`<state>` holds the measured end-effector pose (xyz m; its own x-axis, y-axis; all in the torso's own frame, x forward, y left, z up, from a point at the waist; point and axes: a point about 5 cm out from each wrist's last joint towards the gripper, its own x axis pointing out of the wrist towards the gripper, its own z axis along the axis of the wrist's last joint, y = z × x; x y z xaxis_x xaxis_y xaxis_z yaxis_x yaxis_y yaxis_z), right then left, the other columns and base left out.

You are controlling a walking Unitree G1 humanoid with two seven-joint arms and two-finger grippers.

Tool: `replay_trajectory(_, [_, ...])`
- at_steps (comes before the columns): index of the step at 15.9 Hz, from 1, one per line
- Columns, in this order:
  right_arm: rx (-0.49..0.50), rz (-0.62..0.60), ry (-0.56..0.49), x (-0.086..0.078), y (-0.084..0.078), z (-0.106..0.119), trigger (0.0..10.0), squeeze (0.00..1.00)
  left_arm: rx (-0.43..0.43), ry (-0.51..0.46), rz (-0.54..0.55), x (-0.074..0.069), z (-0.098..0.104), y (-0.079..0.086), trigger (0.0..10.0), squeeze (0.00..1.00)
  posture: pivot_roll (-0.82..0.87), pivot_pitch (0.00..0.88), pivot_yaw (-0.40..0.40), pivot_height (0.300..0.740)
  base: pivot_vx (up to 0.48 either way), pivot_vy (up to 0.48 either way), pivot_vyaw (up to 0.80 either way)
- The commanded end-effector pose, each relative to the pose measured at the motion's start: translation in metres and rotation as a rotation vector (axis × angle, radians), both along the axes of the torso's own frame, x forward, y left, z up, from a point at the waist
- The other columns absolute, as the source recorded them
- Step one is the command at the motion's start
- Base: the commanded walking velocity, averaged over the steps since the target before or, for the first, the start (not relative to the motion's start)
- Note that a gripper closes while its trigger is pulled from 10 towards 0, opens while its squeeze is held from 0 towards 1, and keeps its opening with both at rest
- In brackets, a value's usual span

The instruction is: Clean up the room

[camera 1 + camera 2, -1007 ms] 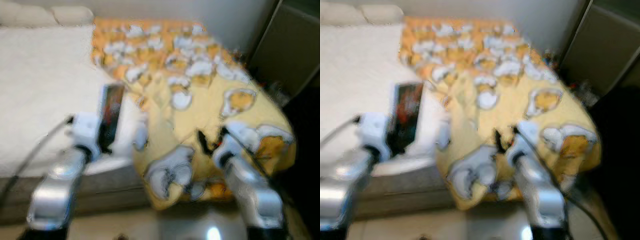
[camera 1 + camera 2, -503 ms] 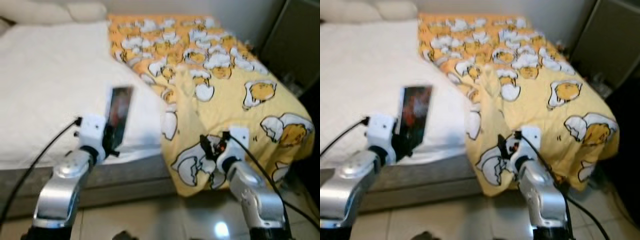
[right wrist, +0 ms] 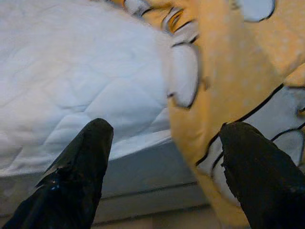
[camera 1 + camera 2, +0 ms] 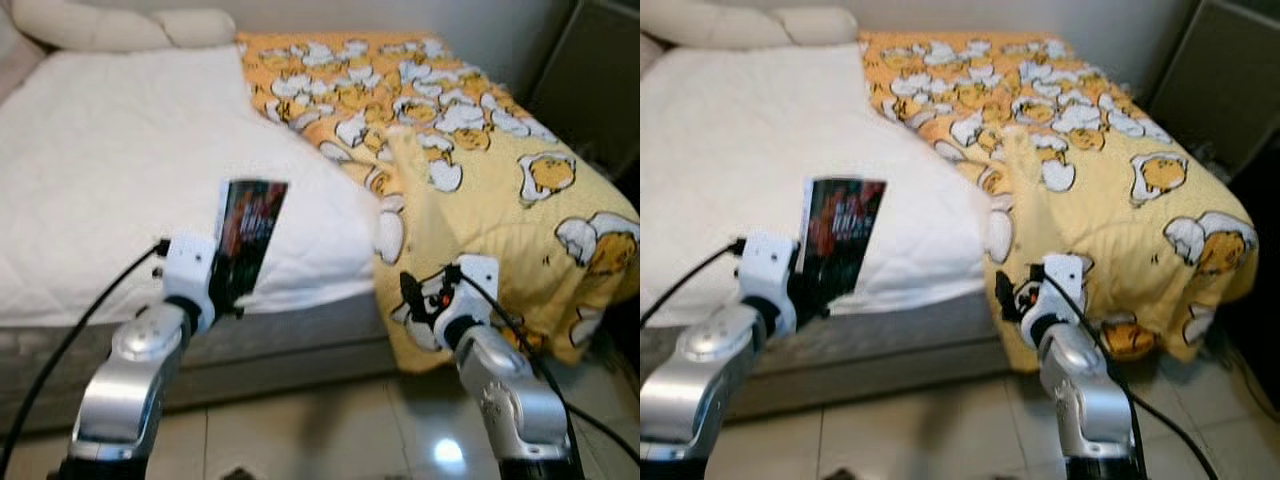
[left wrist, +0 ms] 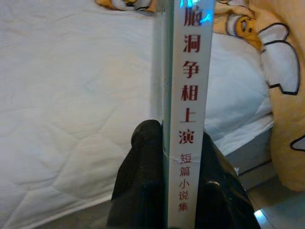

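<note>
Left eye view looks down on a bed (image 4: 120, 190) with a white quilted mattress cover, two cream pillows (image 4: 120, 25) at its head and a yellow blanket (image 4: 480, 170) printed with egg-like cartoon figures spread over its right half and hanging off the foot. The left claw (image 4: 225, 290) is raised before the bed's near edge and grips a book (image 4: 250, 235) by its lower end, holding it upright and slightly tilted over the white cover. In the left wrist view the book's white spine (image 5: 190, 95) with red and dark Chinese characters stands clamped between the two black fingers (image 5: 143, 181). The right claw (image 3: 162, 157) hovers near the corner where the blanket drapes over the mattress edge; its two fingers (image 3: 81, 171) stand wide apart with nothing between them. Below the bed lies a glossy tiled floor (image 4: 330, 430), and a dark cabinet (image 4: 595, 70) stands at the right beyond the blanket.
</note>
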<state>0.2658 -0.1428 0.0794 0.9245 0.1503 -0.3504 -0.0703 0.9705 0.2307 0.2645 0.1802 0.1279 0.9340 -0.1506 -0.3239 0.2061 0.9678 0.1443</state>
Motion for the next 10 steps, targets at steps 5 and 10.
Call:
replay_trajectory(5, [-0.077,0.086,-0.105,0.01,0.005,0.017,10.0,0.0,0.008,-0.055,0.009,0.006,0.01,0.004,10.0,0.0,-0.07,0.0,-0.032,0.74,0.0,0.392,0.0])
replay_trajectory(10, [-0.095,0.125,-0.216,0.014,0.006,0.032,10.0,0.0,0.008,-0.087,0.048,0.01,0.014,0.006,10.0,0.0,-0.08,0.0,-0.03,0.74,0.0,0.392,0.0])
